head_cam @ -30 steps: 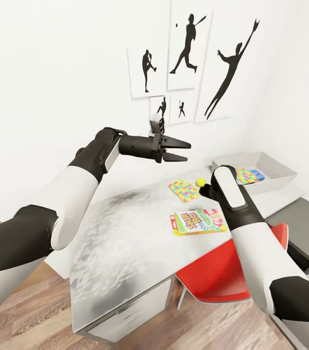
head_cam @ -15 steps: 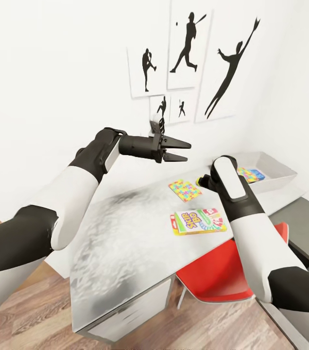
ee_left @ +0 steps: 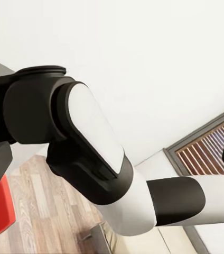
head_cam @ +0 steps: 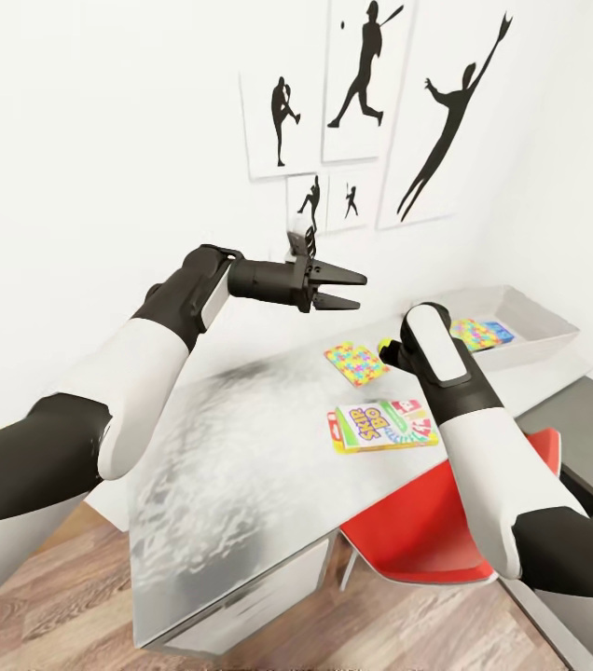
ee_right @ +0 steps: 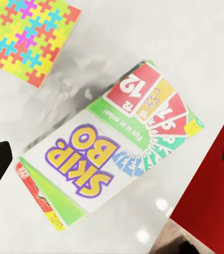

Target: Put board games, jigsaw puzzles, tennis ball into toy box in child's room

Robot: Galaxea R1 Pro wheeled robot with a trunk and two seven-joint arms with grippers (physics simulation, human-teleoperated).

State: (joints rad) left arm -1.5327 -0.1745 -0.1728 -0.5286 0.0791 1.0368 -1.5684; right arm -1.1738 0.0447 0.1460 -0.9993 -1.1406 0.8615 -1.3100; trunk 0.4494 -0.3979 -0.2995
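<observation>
**A:** Toys first: how many can you count on the table [head_cam: 241, 447]?

**B:** One "SKIP-BO" board game [head_cam: 382, 425] lying flat near the front edge, and one jigsaw puzzle [head_cam: 356, 362] just behind it, apart from it. A sliver of the tennis ball [head_cam: 386, 348] peeks out beside the right forearm. Inside the toy box [head_cam: 558, 328] at the far right end lie one more jigsaw puzzle [head_cam: 473, 333] and one blue board game [head_cam: 497, 330], side by side.

**A:** And the arms?

**B:** Two. The left arm is held up above the table, its left gripper [head_cam: 351, 289] pointing sideways toward the right arm, fingers spread apart and holding nothing. The right arm reaches forward and down over the table; its wrist hides the gripper in the head view.

**A:** Does the wrist camera help?

**B:** Yes. The right wrist view looks straight down on the SKIP-BO box, with the right gripper [ee_right: 114, 161] spread wide (dark fingertips at either edge of the picture), above the box and gripping nothing. It also catches a corner of the puzzle and the red chair [ee_right: 212, 190]. The left wrist view shows the right arm instead, plus wood floor [ee_left: 43, 201] and brown shutters [ee_left: 207, 151].
</observation>
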